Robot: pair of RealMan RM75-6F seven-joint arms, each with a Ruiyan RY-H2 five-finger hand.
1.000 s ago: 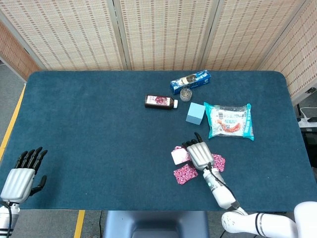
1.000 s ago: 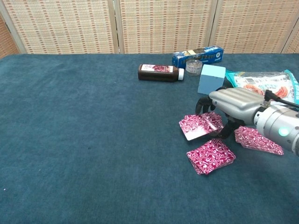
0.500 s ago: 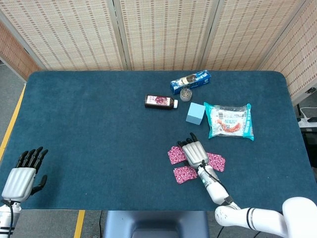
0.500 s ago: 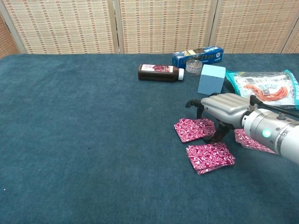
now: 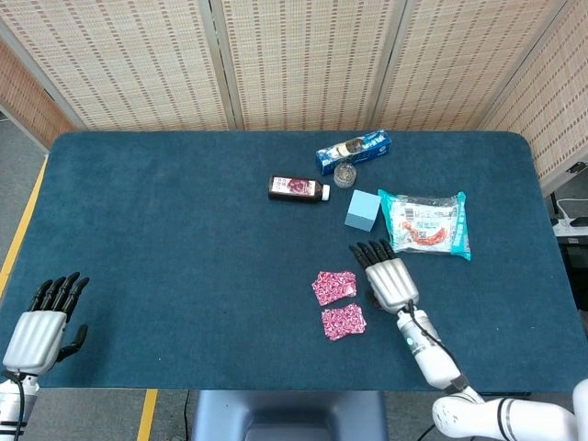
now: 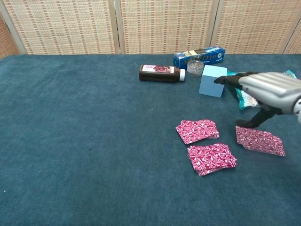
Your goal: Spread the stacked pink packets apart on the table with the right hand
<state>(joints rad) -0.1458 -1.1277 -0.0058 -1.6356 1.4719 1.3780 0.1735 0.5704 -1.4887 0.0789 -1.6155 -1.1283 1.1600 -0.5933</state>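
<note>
Above three separate pink packets (image 6: 205,142) on the table (image 6: 84,141), the right hand (image 6: 268,90) hovers open-fingered, holding nothing.

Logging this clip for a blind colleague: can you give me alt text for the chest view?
Three pink packets lie apart, unstacked, on a dark blue table, with the right hand raised above the rightmost one, holding nothing. Behind sit a dark bottle on its side, a light blue block and a blue box.
</note>
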